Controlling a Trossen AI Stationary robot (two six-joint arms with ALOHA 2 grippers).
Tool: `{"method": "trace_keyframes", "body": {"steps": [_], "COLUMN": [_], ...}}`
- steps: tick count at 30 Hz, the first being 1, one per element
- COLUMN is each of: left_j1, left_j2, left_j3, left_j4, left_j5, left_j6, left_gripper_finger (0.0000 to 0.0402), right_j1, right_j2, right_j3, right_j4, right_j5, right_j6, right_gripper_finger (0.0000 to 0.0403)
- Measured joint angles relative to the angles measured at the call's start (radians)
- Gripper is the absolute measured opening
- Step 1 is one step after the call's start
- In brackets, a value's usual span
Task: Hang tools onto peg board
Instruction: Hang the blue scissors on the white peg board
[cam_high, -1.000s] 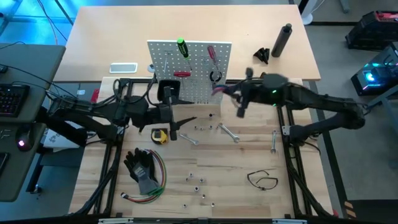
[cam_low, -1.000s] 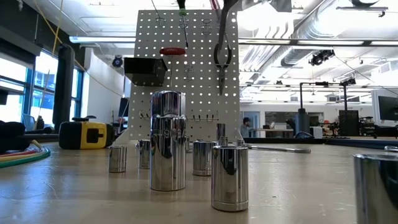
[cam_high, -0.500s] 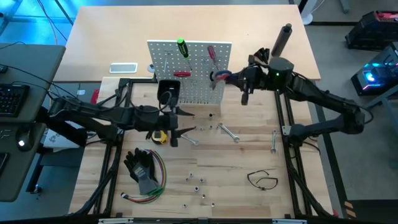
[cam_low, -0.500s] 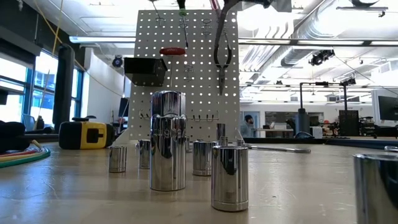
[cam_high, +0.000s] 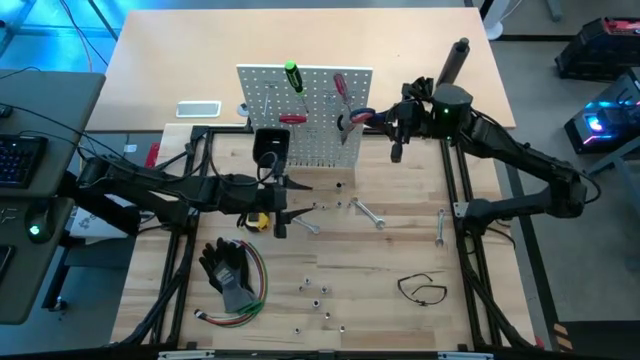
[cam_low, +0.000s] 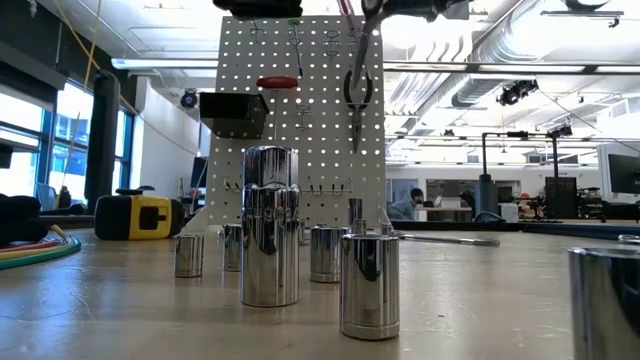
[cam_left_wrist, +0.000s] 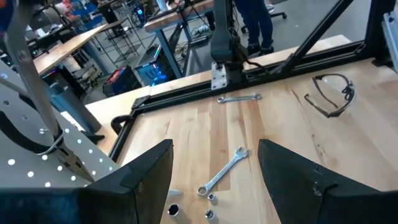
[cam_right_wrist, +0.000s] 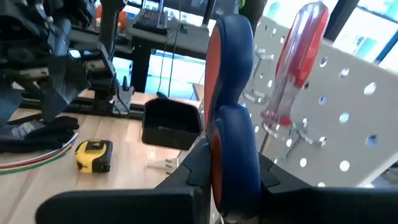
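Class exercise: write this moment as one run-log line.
right gripper: shut on scissors at peg board | left gripper: open, above table near tape measure | wrenches: unhung

I see the peg board (cam_high: 305, 115) standing upright at the table's far side, a green screwdriver (cam_high: 293, 76), red screwdriver (cam_high: 340, 89) and red-handled tool (cam_high: 292, 118) hanging on it. Pliers (cam_low: 358, 95) hang nose-down at its right edge. Wrenches (cam_high: 370, 213), tape measure (cam_high: 258, 218) and sockets (cam_high: 320, 293) lie on the table.
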Motion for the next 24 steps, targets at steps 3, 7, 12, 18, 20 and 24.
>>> {"method": "trace_keyframes", "body": {"steps": [3, 7, 12, 18, 20, 24], "left_j1": [0.000, 0.000, 0.000, 0.000, 0.000, 0.000], "left_j2": [0.000, 0.000, 0.000, 0.000, 0.000, 0.000], "left_j3": [0.000, 0.000, 0.000, 0.000, 0.000, 0.000], "left_j4": [0.009, 0.011, 0.005, 0.002, 0.002, 0.002], "left_j5": [0.014, 0.014, 0.014, 0.014, 0.014, 0.014], "left_j6": [0.000, 0.000, -0.008, -0.008, -0.008, -0.008], "left_gripper_finger": [0.0230, 0.0230, 0.0229, 0.0229, 0.0229, 0.0229], "right_j1": [-0.014, -0.023, -0.023, -0.023, -0.027, -0.043], "right_j2": [0.017, 0.045, 0.072, 0.072, 0.067, 0.065], "right_j3": [0.000, 0.000, 0.000, 0.000, 0.000, 0.000], "right_j4": [-0.018, -0.019, 0.008, 0.015, 0.023, 0.030], "right_j5": [-0.010, -0.011, -0.032, -0.032, -0.034, -0.049], "right_j6": [0.006, -0.003, -0.009, -0.016, -0.018, -0.017], "right_gripper_finger": [0.0033, 0.0033, 0.0033, 0.0033, 0.0033, 0.0033]}}
